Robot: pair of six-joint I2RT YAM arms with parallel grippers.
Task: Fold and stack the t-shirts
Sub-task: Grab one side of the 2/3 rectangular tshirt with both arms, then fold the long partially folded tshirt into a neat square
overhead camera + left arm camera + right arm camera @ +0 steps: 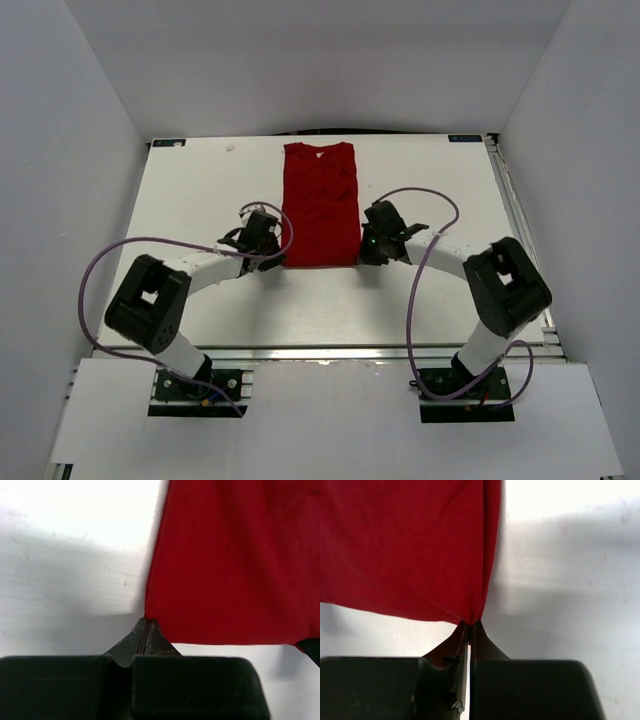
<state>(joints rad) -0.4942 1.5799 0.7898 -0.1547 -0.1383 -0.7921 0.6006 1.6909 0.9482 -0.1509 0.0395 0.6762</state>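
A red t-shirt [320, 205] lies flat in the middle of the white worktop [200, 180], folded lengthwise into a narrow strip. Its collar points to the far edge and its hem to the arms. The cloth looks smooth, with only faint creases.

The left arm [215, 268] reaches in from the left. Its jaws are down at the near left corner of the t-shirt. In the left wrist view they are pressed together, with no gap between them. The hem corner of the t-shirt [235, 560] runs right into their tips, so they pinch just the very corner.

The right arm [440, 250] mirrors this from the other side, with its jaws at the near right corner. In the right wrist view they are clamped on the cloth. The t-shirt [405, 545] gathers to a point at their tips, and small folds fan out from the pinch.

Both corners sit low, at or just above the worktop, and the hem runs straight between the two pinches. A purple cable [100, 270] loops along the left arm, and another [425, 300] loops along the right.
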